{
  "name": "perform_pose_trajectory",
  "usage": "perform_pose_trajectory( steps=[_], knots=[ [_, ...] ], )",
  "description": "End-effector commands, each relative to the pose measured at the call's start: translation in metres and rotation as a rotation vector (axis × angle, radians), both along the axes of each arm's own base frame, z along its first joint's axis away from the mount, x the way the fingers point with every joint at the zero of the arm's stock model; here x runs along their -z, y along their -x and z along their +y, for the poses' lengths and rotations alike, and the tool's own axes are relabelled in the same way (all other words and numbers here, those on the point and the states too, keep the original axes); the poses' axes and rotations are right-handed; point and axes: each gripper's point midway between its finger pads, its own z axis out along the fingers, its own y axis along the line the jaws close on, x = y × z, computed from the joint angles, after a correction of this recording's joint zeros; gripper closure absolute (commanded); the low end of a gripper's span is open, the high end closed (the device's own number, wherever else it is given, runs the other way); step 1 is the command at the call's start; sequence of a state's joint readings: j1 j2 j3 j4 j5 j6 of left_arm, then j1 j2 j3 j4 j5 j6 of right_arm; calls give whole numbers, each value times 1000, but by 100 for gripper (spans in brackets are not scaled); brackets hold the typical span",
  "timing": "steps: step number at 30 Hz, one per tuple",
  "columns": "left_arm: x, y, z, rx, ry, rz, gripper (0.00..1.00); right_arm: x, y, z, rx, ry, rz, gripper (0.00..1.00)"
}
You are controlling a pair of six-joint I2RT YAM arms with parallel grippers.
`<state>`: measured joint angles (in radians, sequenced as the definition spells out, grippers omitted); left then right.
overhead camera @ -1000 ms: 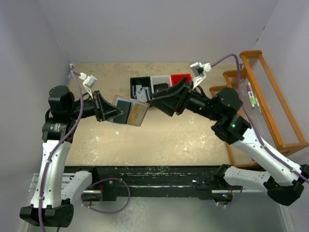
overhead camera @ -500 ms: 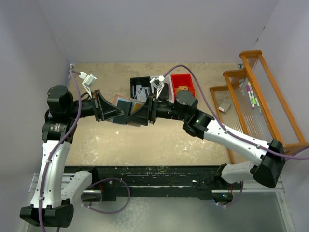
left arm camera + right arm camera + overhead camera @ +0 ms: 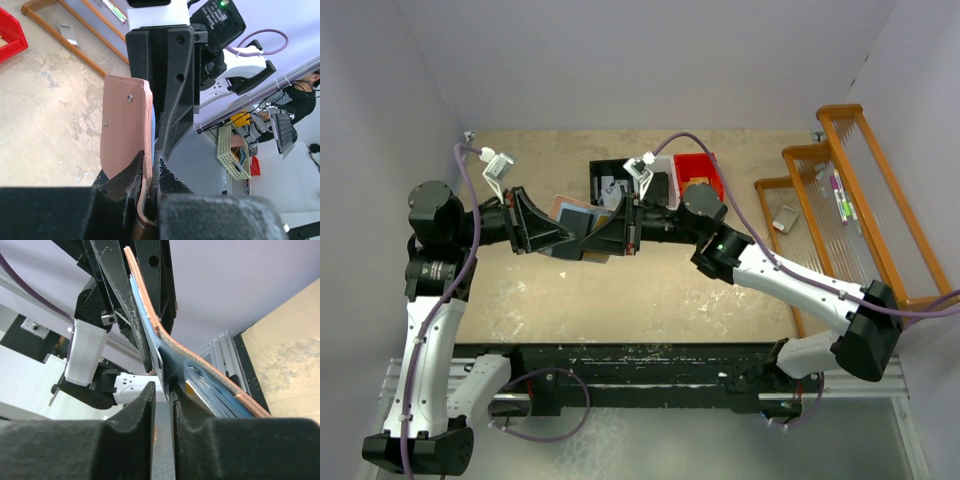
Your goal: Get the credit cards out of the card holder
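My left gripper (image 3: 560, 236) is shut on the salmon-pink card holder (image 3: 576, 220) and holds it up above the table; in the left wrist view its fingers (image 3: 127, 175) pinch the holder's lower edge (image 3: 125, 125). The holder hangs open, and its blue-grey inside (image 3: 220, 400) faces my right gripper (image 3: 596, 240). A grey credit card (image 3: 162, 365) sticks out of a slot and runs down between the right fingers (image 3: 145, 405), which stand a narrow gap apart on either side of it. Another card with a yellow chip (image 3: 192, 388) sits in a slot beside it.
A black bin (image 3: 610, 178), a white bin (image 3: 656, 170) and a red bin (image 3: 700, 170) stand in a row at the back of the tan table. An orange wooden rack (image 3: 865, 200) with pens and a small card runs along the right side.
The right arm swung in from the right to the card holder, and its jaws narrowed around a card's edge. The left arm drew back slightly, still holding the holder.
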<state>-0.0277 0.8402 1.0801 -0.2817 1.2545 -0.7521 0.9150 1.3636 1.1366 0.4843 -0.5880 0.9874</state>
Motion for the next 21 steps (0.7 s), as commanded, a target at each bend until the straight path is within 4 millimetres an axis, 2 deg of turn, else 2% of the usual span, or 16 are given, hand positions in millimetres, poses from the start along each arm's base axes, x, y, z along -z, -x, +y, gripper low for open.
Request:
perform_pose_trajectory(
  steps=[1, 5, 14, 16, 18, 20, 21],
  knots=[
    [-11, 24, -3, 111, 17, -46, 90, -41, 11, -3, -48, -153, -57, 86],
    [-12, 28, -3, 128, 19, -47, 82, -44, 15, -7, -58, -178, -66, 99],
    [-14, 36, -3, 164, 37, -33, 80, -41, 21, -12, -78, -192, -77, 100],
    [-15, 36, -3, 164, 36, -39, 82, -40, 21, -13, -74, -192, -78, 100],
    [-16, 36, -3, 162, 36, -47, 93, -38, 21, -15, -71, -186, -78, 100],
    [-17, 37, -3, 161, 36, -48, 99, -36, 21, -17, -66, -181, -75, 88],
    [-17, 37, -3, 161, 35, -50, 100, -36, 21, -19, -62, -183, -76, 79]
  ],
)
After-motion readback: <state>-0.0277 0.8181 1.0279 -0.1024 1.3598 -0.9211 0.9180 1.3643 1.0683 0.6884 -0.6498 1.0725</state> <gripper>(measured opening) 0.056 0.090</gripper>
